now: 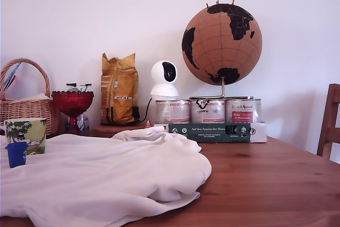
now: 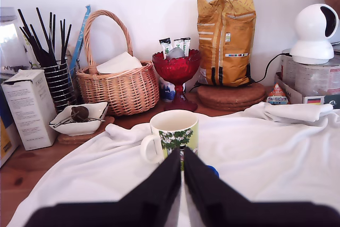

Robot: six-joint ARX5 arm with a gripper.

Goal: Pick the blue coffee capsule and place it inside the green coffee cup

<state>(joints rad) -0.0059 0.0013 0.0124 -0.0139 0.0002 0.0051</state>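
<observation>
The green coffee cup (image 1: 25,134) stands on a white cloth at the exterior view's far left, with tree prints on its side. The blue coffee capsule (image 1: 16,153) stands upright on the cloth just in front of it, apart from the arm. In the wrist view the cup (image 2: 172,134) is straight ahead and its opening shows nothing inside. My gripper (image 2: 181,157) is shut, its black fingers (image 2: 159,184) pressed together with nothing between them. Only a sliver of the capsule (image 2: 213,171) shows beside one finger. The exterior view does not show the gripper.
A white cloth (image 1: 117,179) covers much of the wooden table (image 1: 265,184). Behind the cup are a wicker basket (image 2: 119,86), a red glass bowl (image 2: 177,67), a yellow bag (image 2: 226,41), a white camera (image 2: 313,33), tins and a globe (image 1: 222,36). A small dish (image 2: 79,120) and cartons also appear in the wrist view.
</observation>
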